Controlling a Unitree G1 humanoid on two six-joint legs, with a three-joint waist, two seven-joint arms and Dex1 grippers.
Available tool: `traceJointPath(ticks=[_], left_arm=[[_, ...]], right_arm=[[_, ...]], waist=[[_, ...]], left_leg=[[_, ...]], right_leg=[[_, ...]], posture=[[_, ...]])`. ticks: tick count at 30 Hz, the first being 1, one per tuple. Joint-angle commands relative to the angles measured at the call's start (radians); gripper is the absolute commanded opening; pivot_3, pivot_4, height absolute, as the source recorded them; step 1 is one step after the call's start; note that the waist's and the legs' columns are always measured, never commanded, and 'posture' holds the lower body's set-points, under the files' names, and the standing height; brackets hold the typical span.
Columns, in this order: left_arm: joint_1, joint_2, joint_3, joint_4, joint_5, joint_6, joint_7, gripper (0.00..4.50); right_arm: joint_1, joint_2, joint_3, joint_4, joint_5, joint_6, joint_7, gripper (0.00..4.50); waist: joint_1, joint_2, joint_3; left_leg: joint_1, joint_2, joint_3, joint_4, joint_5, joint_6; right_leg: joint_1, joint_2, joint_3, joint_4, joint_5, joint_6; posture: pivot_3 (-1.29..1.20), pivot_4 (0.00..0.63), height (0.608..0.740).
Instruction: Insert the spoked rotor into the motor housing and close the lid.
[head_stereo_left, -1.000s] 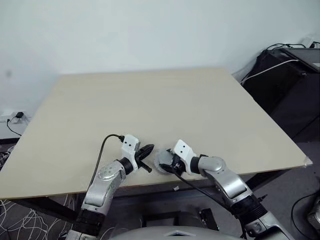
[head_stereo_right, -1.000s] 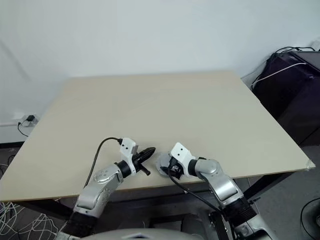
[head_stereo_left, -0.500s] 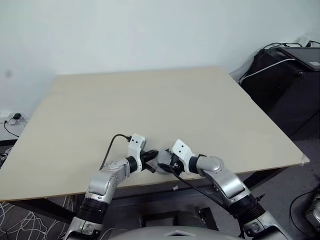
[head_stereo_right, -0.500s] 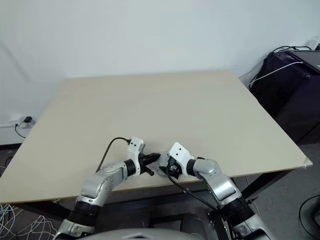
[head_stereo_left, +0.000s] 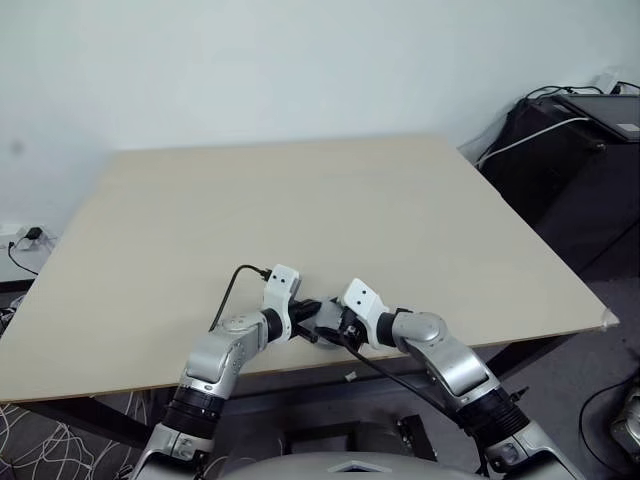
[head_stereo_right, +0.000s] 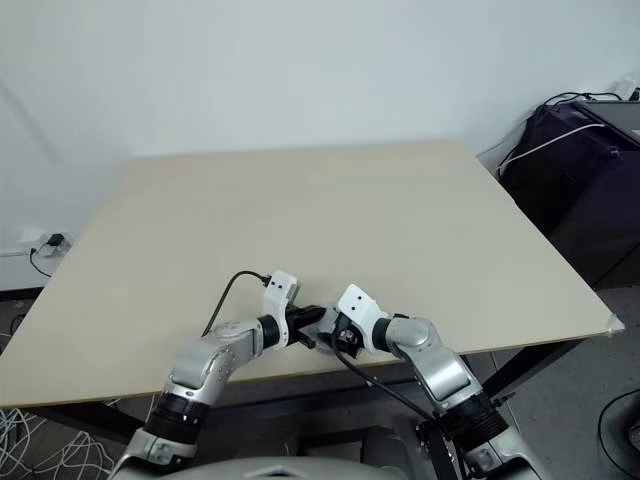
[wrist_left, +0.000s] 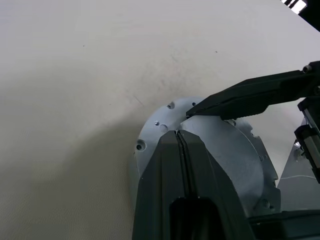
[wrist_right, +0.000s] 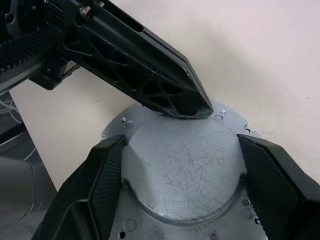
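1. From the head's eyes, we see both arms meeting at the near edge of the pale beige wooden table (head_stereo_left: 330, 200). The left gripper (head_stereo_left: 306, 310) and right gripper (head_stereo_left: 325, 322) converge on a small grey part held in the right one.
2. In the left wrist view, our left gripper's black fingers (wrist_left: 175, 165) are pressed together with nothing between them, their tips resting on the round silver metal cover with a scratched raised centre and a flange of small holes (wrist_left: 220, 150). Whether this is the motor housing's lid we cannot tell.
3. In the right wrist view, the right gripper (wrist_right: 182, 175) straddles the cover's raised centre, one finger (wrist_right: 107, 175) against each side, clasping it. The left gripper's tip touches its far rim.
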Motion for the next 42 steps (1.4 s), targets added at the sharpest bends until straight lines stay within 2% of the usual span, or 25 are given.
traceJointPath(ticks=[1,9,23,29,31,33,42], left_arm=[[0.016,0.026,-0.005,-0.017,0.004,0.056,0.004,0.0],[0.059,0.073,0.006,-0.063,0.0,0.092,0.009,0.0],[0.048,-0.013,-0.023,-0.041,-0.047,0.076,-0.024,0.0],[0.055,-0.002,-0.044,-0.041,-0.027,0.083,-0.022,0.0],[0.06,0.001,-0.041,-0.042,-0.027,0.084,-0.022,0.0],[0.063,0.003,-0.04,-0.043,-0.027,0.085,-0.022,0.0],[0.069,-0.001,-0.031,-0.046,-0.03,0.084,-0.018,0.0]], right_arm=[[0.006,-0.012,-0.003,0.038,-0.047,0.036,-0.033,3.21],[0.006,-0.006,0.004,0.037,-0.048,0.039,-0.033,3.21],[0.0,-0.011,0.006,0.034,-0.053,0.033,-0.028,3.21],[0.009,-0.005,-0.013,0.012,-0.035,0.035,-0.031,3.21],[0.01,0.001,-0.023,0.0,-0.026,0.04,-0.034,3.95],[0.011,0.004,-0.03,-0.015,-0.017,0.046,-0.03,4.47],[0.031,-0.039,-0.078,-0.175,0.056,0.09,0.032,4.47]], waist=[[-0.001,0.0,0.0],[-0.002,-0.001,-0.001],[0.0,-0.001,-0.001],[0.001,-0.001,-0.001],[0.002,-0.001,-0.001],[0.004,-0.001,-0.002],[0.02,-0.002,0.0]], left_leg=[[0.0,0.0,0.0,0.0,0.0,0.0],[0.001,0.0,0.0,-0.001,0.0,0.0],[0.001,0.0,0.0,-0.002,0.0,-0.001],[0.001,0.0,0.0,-0.002,0.0,-0.001],[0.001,0.0,0.0,-0.002,0.0,-0.001],[0.001,0.0,0.0,-0.002,0.0,-0.001],[-0.004,-0.001,-0.001,-0.003,0.0,0.0]], right_leg=[[0.0,0.0,0.0,0.0,0.0,0.0],[0.0,0.0,0.0,0.0,0.0,-0.001],[0.001,0.0,0.0,0.0,0.0,-0.001],[0.001,0.0,0.0,0.0,0.0,-0.001],[0.001,0.0,0.0,-0.001,-0.001,-0.001],[0.001,0.0,0.0,-0.001,-0.001,-0.001],[-0.003,-0.001,0.0,-0.002,-0.001,0.0]], posture=[[0.0,0.0,0.74],[0.0,0.0,0.74],[0.0,0.0,0.74],[0.0,0.0,0.74],[0.0,0.0,0.74],[0.0,0.0,0.74],[0.0,0.0,0.74]])
